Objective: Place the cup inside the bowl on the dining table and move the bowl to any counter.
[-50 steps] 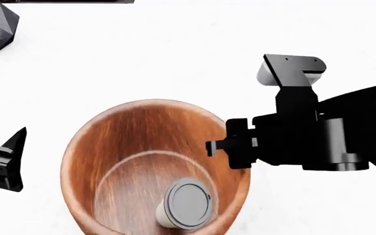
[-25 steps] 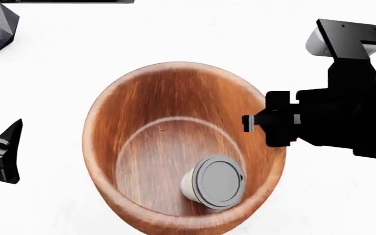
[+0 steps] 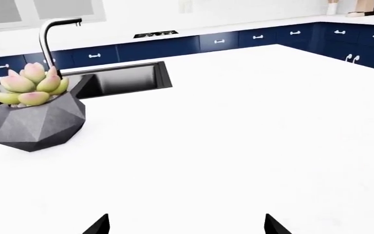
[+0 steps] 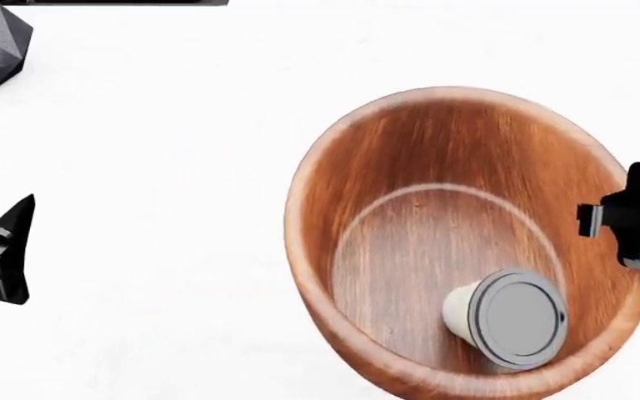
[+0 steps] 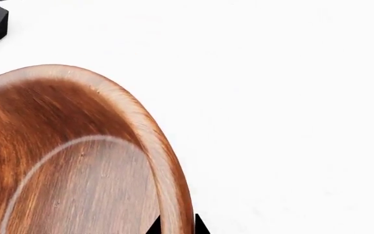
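One cup [image 4: 506, 317], cream with a dark grey lid, lies tipped on its side inside the one bowl [image 4: 432, 167] — reddish-brown wood, thick-walled. The bowl has slid across to the right since a second ago, over the counter [image 4: 187, 167]. The right gripper [image 5: 177, 226] pinches the bowl's rim — the left gripper [image 3: 185, 225] is spread wide, holding nothing. One potted plant [image 3: 36, 114] sits by the sink [image 3: 119, 78].
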You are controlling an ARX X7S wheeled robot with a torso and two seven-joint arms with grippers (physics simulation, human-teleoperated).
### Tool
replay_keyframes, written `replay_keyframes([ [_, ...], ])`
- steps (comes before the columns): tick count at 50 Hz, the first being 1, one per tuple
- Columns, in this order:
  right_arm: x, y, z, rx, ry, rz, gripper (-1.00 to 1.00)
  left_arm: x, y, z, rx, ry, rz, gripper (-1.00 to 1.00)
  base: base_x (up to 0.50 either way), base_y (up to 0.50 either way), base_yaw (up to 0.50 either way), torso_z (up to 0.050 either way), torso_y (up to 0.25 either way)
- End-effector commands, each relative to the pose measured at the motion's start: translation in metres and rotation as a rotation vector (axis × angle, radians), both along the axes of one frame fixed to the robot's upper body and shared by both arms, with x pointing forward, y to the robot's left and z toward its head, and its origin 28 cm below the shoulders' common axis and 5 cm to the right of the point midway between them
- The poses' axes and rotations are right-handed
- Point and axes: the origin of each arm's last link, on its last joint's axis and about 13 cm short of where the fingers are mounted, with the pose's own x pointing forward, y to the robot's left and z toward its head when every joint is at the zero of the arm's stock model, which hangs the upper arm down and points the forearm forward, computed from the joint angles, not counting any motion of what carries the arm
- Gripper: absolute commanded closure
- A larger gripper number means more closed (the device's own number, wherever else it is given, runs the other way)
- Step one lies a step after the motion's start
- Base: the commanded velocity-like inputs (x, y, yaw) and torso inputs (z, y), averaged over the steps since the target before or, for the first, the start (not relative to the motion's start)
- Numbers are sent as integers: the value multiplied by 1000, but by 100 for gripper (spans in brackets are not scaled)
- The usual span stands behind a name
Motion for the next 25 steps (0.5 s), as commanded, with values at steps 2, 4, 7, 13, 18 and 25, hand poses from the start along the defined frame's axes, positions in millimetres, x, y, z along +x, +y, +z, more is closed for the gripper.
replay_keyframes([
  [2,-18,-22,4,26,-14,-75,100,2,1,-1,21,-9,13,-100,-260,-1,0,0,0],
  [4,-18,-22,5,24,-10,-77,100,3,0,1,18,-13,12,-100,-379,-1,0,0,0],
  [7,-17,-25,6,26,-22,-100,100,2,-1,0,17,-14,10,-100,-374,-32,0,0,0],
  [13,-22,-30,3,14,-12,-122,100,2,0,-1,18,-11,5,-100,-239,-385,0,3,0],
  [18,-24,-33,-2,14,-23,-145,100,3,-3,-1,20,-9,3,-100,-97,-500,0,0,0],
  [25,-26,-33,-4,20,-28,-147,100,2,-5,-2,23,-9,1,-100,1,-500,0,0,0],
])
